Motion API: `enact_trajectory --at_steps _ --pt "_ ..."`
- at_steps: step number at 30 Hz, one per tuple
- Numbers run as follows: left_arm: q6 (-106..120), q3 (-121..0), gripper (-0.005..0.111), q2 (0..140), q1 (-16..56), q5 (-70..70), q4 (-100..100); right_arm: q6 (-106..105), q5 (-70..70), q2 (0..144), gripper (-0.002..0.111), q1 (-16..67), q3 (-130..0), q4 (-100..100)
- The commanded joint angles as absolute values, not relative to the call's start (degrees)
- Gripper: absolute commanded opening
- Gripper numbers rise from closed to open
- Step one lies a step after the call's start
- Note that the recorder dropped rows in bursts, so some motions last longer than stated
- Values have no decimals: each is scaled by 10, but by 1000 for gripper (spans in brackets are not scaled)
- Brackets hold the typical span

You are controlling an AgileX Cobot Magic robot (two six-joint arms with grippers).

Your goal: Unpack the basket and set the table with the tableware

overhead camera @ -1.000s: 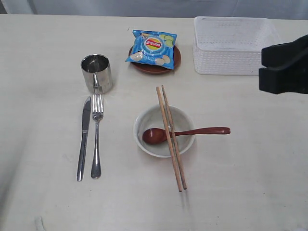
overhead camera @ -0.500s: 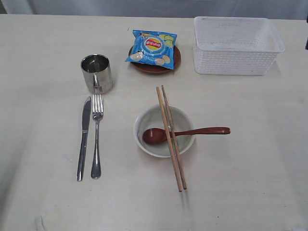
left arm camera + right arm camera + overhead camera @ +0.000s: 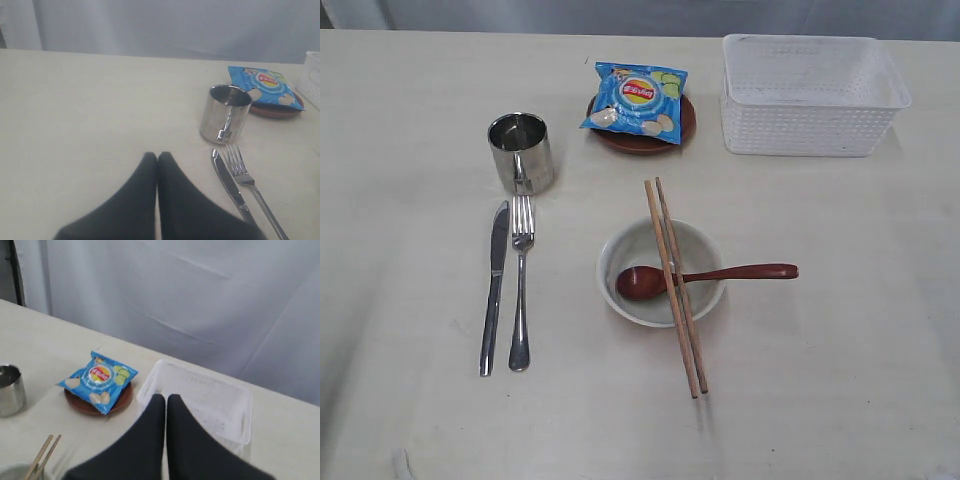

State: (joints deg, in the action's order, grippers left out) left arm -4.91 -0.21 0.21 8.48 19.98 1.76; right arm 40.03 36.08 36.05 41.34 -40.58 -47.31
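Observation:
The white basket (image 3: 815, 95) stands empty at the back right of the table (image 3: 840, 330). A white bowl (image 3: 645, 300) in the middle holds a wooden spoon (image 3: 720, 273), with chopsticks (image 3: 675, 290) laid across it. Knife (image 3: 494, 290) and fork (image 3: 521, 285) lie side by side at the left, below the steel cup (image 3: 522, 152). The brown plate (image 3: 642, 135) sits at the back. Neither arm shows in the exterior view. My left gripper (image 3: 157, 156) is shut and empty out of that view, away from the knife (image 3: 229, 185). Clear of the basket (image 3: 210, 400), my right gripper (image 3: 166, 397) is also shut and empty.
A blue chips bag (image 3: 636, 100) lies on the brown plate. A pale curtain (image 3: 200, 300) hangs behind the table's far edge.
The right arm, seen at the right edge beside the basket a second ago, has left the exterior view. The tableware has not moved.

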Motion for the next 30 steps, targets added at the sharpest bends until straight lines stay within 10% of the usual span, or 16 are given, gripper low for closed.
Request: enact_trajectory --at_steps 1,12,24,30 --pt "-47 0 0 0 87 199 17 391 251 300 2 319 -363 -492" --pt "-47 0 0 0 87 199 17 484 12 7 2 7 -95 -412" --pt "-47 0 0 0 87 199 17 512 -41 0 2 -4 -55 -387" --pt "-47 0 0 0 87 199 17 211 20 0 2 -4 -42 -36"
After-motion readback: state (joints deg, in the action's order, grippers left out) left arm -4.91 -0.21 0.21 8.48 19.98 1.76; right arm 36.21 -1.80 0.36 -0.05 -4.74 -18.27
